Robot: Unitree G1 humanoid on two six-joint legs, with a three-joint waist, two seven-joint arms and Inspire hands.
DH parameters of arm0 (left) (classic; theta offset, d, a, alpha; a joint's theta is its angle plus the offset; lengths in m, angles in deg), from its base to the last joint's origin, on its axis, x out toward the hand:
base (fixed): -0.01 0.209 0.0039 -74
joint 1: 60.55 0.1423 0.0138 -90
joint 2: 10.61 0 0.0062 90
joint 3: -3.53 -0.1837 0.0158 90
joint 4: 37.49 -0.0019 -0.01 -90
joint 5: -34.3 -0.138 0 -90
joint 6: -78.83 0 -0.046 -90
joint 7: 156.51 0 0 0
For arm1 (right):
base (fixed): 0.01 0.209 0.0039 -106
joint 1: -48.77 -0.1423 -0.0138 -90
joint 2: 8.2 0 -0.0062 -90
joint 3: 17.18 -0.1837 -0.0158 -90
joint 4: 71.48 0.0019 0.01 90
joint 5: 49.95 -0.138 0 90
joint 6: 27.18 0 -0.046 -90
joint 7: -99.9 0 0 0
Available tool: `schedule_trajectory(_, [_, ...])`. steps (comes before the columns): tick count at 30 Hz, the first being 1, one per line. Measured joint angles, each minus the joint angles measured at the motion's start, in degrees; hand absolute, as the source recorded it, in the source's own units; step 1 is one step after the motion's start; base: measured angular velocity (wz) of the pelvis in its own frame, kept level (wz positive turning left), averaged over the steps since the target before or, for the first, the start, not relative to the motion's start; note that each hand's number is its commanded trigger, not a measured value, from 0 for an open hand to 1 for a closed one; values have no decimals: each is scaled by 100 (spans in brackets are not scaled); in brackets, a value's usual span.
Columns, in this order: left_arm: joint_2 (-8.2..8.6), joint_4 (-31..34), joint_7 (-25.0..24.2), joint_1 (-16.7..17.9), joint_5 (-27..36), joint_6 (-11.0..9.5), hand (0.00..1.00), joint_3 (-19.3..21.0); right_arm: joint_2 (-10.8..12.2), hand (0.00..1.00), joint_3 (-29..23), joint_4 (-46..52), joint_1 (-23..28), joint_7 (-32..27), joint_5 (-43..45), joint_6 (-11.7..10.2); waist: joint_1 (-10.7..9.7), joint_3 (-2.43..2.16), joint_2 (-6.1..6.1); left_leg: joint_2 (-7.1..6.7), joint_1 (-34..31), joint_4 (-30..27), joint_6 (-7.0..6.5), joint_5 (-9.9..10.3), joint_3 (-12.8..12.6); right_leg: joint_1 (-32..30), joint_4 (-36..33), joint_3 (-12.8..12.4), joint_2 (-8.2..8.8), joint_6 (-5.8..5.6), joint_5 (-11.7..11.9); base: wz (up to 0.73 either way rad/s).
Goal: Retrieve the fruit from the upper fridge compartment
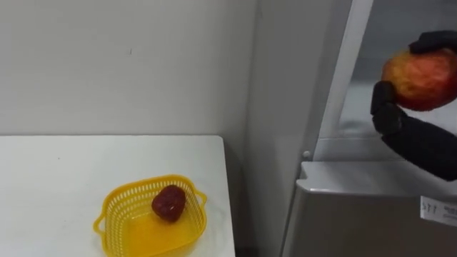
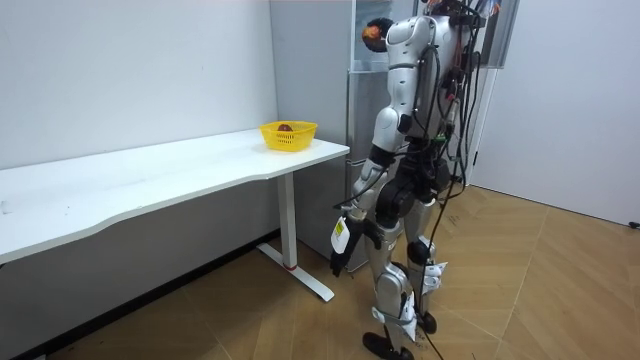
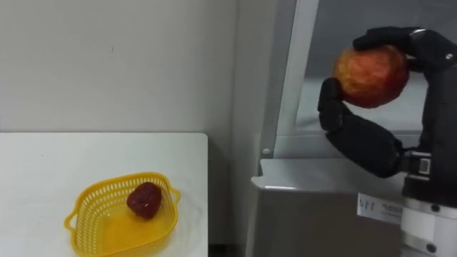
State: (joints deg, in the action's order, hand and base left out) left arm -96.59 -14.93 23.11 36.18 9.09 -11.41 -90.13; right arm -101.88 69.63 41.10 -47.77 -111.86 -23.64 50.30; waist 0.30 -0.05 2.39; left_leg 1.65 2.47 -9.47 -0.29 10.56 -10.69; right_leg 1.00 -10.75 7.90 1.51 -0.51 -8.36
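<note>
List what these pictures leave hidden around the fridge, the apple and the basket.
- Upper fridge interior, eye views: cut off by the frame edges, partly behind the right hand and apple.
- Red item in the yellow basket: too blurred to identify.
- Apple's far side: covered by the hand.

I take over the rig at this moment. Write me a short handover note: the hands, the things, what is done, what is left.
Right hand: shut on the apple, raised at the upper part of the fridge.
Left hand: hangs low by the robot's side, idle.
Yellow basket on the white table holds one dark red fruit.
Done: apple grasped.
Left: probably carry it to the basket and release.
</note>
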Motion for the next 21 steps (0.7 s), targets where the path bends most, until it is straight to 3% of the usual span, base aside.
schedule_trajectory(9, [9, -42, 94, -162, 95, -15, 0, -229, 174, 100, 660, 26, 0, 86, 782, -60, 42, -2, 4, -1, -10, 15, 0, 0, -1, 2, -3, -8, 1, 0, 0, 0])
schedule_trajectory(13, [9, -52, 90, -266, 223, -56, 0, -361, 185, 100, 1020, 25, 0, 410, 808, -68, 118, 2, 16, -4, 15, 15, -1, -1, 4, 16, 5, -3, 2, 0, 0, 0])
schedule_trajectory(15, [-15, -52, 86, -347, 257, -144, 0, -457, 185, 100, 1161, 18, 0, 578, 816, -73, 171, 29, 65, -5, 0, 2, -1, -1, 45, 23, 6, 13, 2, 0, 0, 6])
schedule_trajectory(21, [-86, -75, 44, -461, 243, -150, 0, -449, 150, 100, 1382, 8, -29, 702, 886, -90, 388, 72, 182, -11, -46, 18, -1, -1, 136, 19, 15, 75, 3, -1, 0, 6])
